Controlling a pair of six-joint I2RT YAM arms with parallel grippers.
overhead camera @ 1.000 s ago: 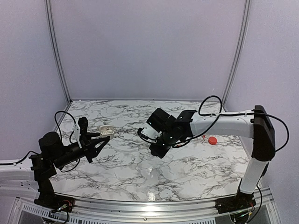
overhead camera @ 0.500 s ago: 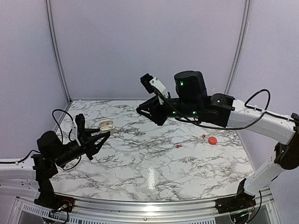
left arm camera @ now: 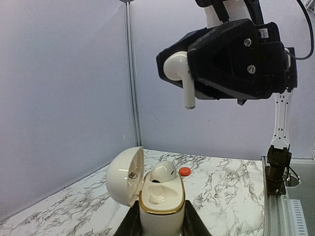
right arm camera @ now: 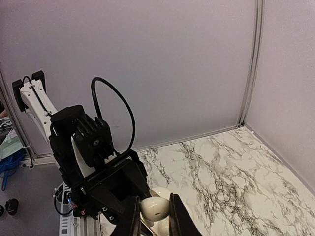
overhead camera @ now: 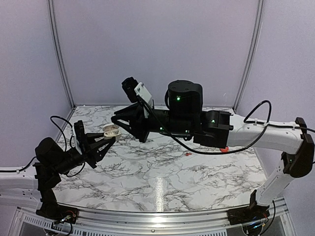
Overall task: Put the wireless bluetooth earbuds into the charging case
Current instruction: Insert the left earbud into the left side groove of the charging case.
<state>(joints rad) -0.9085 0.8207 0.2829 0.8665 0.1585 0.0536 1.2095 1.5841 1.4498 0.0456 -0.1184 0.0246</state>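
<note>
Left gripper (left arm camera: 160,220): jaws closed tight against the two sides of the charging case (left arm camera: 160,206). I hold it upright, clear of the marble table (overhead camera: 162,182).

Case lid (left arm camera: 125,172) is hinged open, standing off the case's left side. One white bud (left arm camera: 163,170) sits in the case's far socket. The near socket shows only its white hollow.

Above the case, apart from it: my right gripper (right arm camera: 153,216), jaws nearly together and pinching a second white earbud (left arm camera: 178,69). Its round head is between the fingers (right arm camera: 132,216) and its stem hangs straight down, free. From the left wrist the stem tip sits above the open case and a little beyond it, not touching. From the right wrist the bud head lies over the pale case below.

Beyond the case, on the marble: a red round disc (overhead camera: 224,148), well apart, off to the case's right. A tiny red piece (overhead camera: 187,153) lies between case and disc, nearer the disc. Too small to tell its shape.

Farthest from the case: pale enclosure wall (overhead camera: 157,49).
</note>
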